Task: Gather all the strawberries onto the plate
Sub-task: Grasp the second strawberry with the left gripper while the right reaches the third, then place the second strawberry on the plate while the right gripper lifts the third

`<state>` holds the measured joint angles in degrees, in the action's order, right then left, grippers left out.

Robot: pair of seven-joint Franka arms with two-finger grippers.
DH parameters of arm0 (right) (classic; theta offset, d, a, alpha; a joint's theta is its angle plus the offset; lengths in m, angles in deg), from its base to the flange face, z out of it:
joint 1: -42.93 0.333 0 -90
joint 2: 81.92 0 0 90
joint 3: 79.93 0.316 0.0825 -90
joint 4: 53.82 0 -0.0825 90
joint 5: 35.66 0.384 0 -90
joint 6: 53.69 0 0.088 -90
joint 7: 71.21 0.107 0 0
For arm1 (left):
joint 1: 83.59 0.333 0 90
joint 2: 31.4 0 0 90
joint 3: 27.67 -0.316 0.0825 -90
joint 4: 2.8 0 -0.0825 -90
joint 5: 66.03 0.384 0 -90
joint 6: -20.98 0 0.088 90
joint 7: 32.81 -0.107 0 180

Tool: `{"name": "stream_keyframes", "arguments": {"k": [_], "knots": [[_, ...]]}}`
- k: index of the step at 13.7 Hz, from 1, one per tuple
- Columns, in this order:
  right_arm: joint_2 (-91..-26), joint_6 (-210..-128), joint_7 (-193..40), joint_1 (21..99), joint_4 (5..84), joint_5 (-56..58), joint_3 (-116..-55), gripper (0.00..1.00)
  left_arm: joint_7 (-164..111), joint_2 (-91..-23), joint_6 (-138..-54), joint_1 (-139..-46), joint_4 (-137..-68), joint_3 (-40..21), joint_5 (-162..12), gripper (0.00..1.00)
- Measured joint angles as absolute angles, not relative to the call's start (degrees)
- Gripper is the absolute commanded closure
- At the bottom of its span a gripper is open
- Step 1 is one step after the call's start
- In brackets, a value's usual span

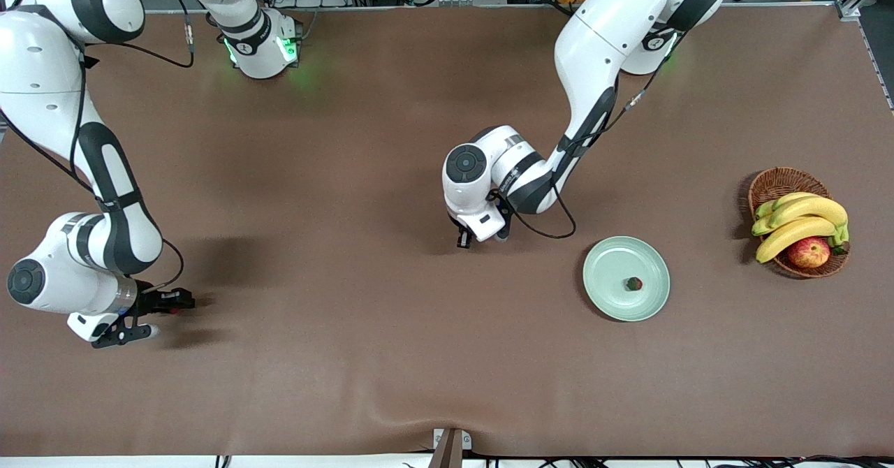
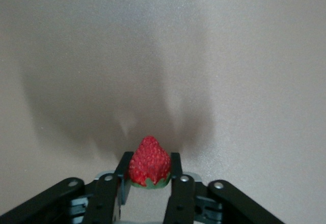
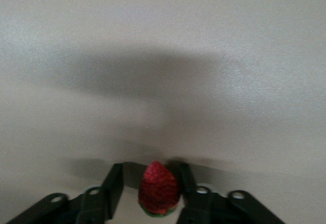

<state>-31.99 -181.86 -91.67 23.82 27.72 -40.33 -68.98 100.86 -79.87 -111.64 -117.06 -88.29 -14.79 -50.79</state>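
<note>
Left gripper point(image 2: 149, 175) is clamped on a strawberry point(image 2: 149, 162) low at mid-table; right gripper point(image 3: 151, 191) pinches another berry point(image 3: 159, 187) at the right arm's end. One berry point(image 1: 633, 283) already sits on the plate point(image 1: 607, 262). Grasp step done, I judge; next, lift and carry both to the plate

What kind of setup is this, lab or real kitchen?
Most likely a robotics lab bench, not a kitchen. Two white arms are mounted along one edge of a table covered in plain brown cloth, with aluminium framing and cabling along that edge. The only props are a plate, a wicker fruit basket and three strawberries.
</note>
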Motion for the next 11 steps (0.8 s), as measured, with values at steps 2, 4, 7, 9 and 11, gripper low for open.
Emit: {"name": "stream_keyframes", "arguments": {"k": [2, 4, 7, 9, 11], "knots": [[-32.02, -180.42, -91.90, 23.79, 27.44, -40.35, -68.94, 1.00, 102.61, -79.88, -112.02, -117.02, -88.21, -15.09, -50.79, 1.00], [-32.01, -178.43, -92.02, 23.80, 27.02, -40.35, -68.83, 1.00, 102.67, -79.84, -112.26, -116.84, -87.78, -15.55, -50.35, 1.00], [-32.05, -171.44, -91.62, 24.03, 24.31, -40.35, -68.03, 1.00, 102.56, -79.06, -112.20, -116.07, -86.98, -17.12, -44.69, 1.00], [-32.33, -163.40, -87.40, 25.16, 19.59, -40.34, -67.07, 1.00, 100.67, -77.94, -111.63, -113.43, -86.97, -17.67, -43.03, 1.00], [-32.86, -157.18, -80.71, 27.21, 16.02, -39.95, -65.81, 1.00, 94.02, -76.74, -109.74, -108.86, -87.03, -17.84, -42.77, 1.00]]}}
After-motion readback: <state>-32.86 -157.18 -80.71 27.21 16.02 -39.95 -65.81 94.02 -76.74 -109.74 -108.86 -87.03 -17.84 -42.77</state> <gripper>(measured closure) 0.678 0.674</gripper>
